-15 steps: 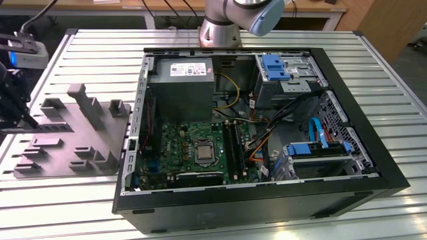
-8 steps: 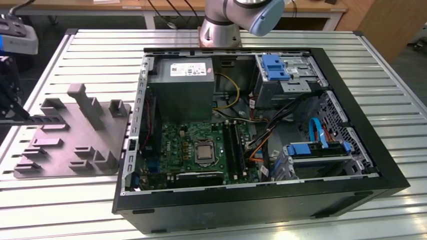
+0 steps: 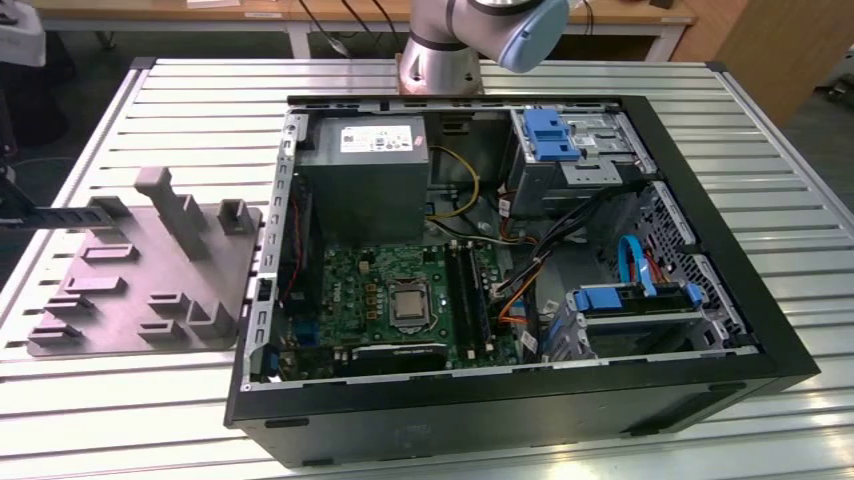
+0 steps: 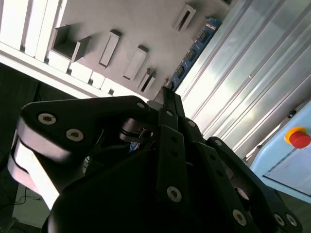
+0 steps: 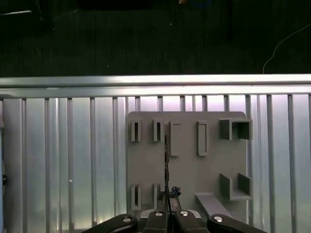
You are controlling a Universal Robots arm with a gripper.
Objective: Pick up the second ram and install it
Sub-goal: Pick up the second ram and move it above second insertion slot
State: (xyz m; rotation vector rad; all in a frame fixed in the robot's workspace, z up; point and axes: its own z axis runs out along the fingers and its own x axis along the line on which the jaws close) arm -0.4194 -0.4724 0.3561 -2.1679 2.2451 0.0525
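Holding ram (image 4: pixel 193 52) edge-on in pincer (image 5: pixel 168 203); grey tray (image 5: pixel 187 174) beneath

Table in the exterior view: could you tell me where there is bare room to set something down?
The table is bare on the exterior view's right of the case, behind the plate and in front of it. Inside the case it is crowded with boards and cables. The gripper holds a ram by the plate.
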